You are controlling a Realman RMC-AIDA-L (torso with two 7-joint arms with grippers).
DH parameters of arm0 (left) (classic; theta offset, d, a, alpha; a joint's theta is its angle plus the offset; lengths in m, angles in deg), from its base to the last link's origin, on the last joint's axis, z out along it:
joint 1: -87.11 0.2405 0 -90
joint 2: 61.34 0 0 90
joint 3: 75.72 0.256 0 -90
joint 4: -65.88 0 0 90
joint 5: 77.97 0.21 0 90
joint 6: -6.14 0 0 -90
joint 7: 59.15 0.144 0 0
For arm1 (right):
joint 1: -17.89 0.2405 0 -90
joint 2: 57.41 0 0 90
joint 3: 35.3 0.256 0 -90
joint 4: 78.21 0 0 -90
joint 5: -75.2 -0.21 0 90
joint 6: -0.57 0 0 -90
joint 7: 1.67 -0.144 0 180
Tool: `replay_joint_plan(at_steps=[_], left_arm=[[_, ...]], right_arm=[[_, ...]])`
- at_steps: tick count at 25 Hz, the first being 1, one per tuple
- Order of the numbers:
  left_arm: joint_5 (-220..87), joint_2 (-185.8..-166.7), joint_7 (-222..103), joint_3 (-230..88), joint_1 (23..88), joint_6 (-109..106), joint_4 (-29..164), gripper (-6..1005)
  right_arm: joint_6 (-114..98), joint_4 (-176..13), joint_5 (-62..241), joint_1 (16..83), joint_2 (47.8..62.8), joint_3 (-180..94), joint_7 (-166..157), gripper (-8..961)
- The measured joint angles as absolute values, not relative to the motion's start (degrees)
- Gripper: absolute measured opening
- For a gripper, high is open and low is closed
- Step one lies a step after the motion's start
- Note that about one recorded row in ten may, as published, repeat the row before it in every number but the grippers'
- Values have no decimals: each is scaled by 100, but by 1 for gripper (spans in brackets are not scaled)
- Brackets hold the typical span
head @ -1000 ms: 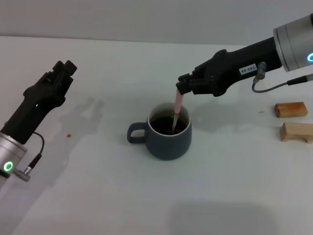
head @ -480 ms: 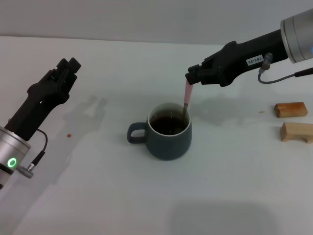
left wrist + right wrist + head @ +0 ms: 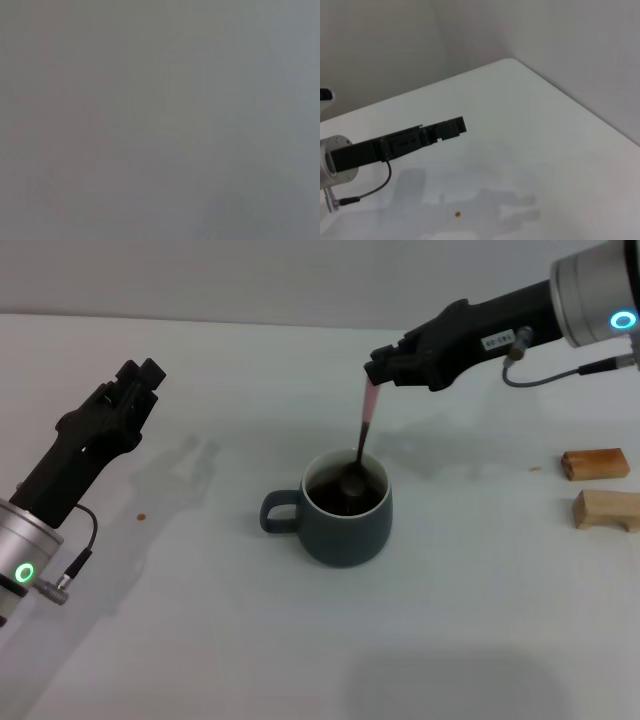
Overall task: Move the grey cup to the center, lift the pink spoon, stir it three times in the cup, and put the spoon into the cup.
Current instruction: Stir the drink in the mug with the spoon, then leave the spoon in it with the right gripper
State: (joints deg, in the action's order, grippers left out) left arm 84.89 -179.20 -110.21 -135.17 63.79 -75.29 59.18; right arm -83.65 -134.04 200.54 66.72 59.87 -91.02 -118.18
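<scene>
The grey cup [image 3: 345, 520] stands at the middle of the white table, handle toward my left, with dark liquid inside. My right gripper [image 3: 374, 371] is above and a little behind the cup, shut on the top of the pink spoon's handle [image 3: 368, 403]. The spoon hangs tilted, its metal bowl [image 3: 351, 478] in the liquid. My left gripper [image 3: 138, 376] is held idle above the table at the left, away from the cup; it also shows in the right wrist view [image 3: 451, 127]. The left wrist view shows only blank grey.
Two small wooden blocks [image 3: 594, 463] [image 3: 606, 509] lie at the right edge of the table. A small brown spot [image 3: 140, 517] marks the table at the left.
My right gripper has moved back a little with the spoon. The spoon's bowl has swung inside the cup, from the right wall to the middle. The left arm has barely moved.
</scene>
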Motion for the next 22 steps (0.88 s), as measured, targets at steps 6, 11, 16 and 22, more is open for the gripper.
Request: replay_joint_plan(at_steps=[6, 11, 16, 22], left_arm=[[8489, -17920, -11026, -13527, 6422, -7549, 5923, 315], [8489, -17911, -11032, -13554, 6454, -7570, 5937, 315], [8489, -17895, -11037, -13557, 6493, -7586, 5936, 315], [8489, -17887, -11058, -13556, 6502, -7613, 5946, 315]], right_arm=[[-8234, -13092, 20005, 6934, 6027, -9105, -11680, 83], [-8256, -13067, 19874, 7061, 6106, -9164, -11604, 83], [-8347, -13169, 19596, 7058, 6112, -9460, -11604, 83], [-8749, -13226, 19478, 6980, 6126, -9483, -11658, 82]])
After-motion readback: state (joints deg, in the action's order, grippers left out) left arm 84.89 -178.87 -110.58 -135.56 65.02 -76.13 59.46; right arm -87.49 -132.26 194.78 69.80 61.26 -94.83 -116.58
